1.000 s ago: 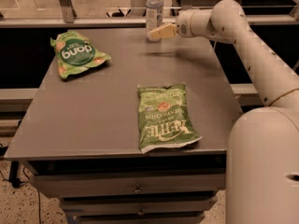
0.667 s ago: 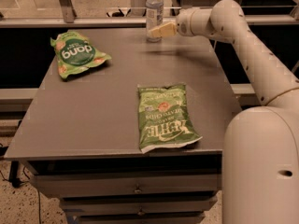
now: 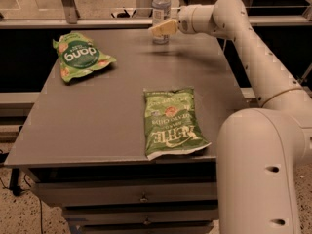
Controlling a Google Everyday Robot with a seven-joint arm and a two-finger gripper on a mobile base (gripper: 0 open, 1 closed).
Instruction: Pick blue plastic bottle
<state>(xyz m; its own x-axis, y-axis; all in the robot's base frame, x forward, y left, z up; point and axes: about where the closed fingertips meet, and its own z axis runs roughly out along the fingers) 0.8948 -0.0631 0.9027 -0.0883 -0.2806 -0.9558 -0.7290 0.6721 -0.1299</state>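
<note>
Blue plastic bottle [image 3: 161,5] upright at table [image 3: 97,126] far edge, top centre; gripper [image 3: 163,29] up against its lower half, can't tell jaw state. Green bag [image 3: 80,57] upper left, chip bag [image 3: 170,123] near front edge, bare tabletop between

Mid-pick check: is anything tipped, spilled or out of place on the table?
Nothing stands out. The blue plastic bottle stands upright, capped, at the far edge of the table, with the gripper at its lower body. The far-left green bag and the nearer green bag lie flat, the nearer one close to the front edge.
</note>
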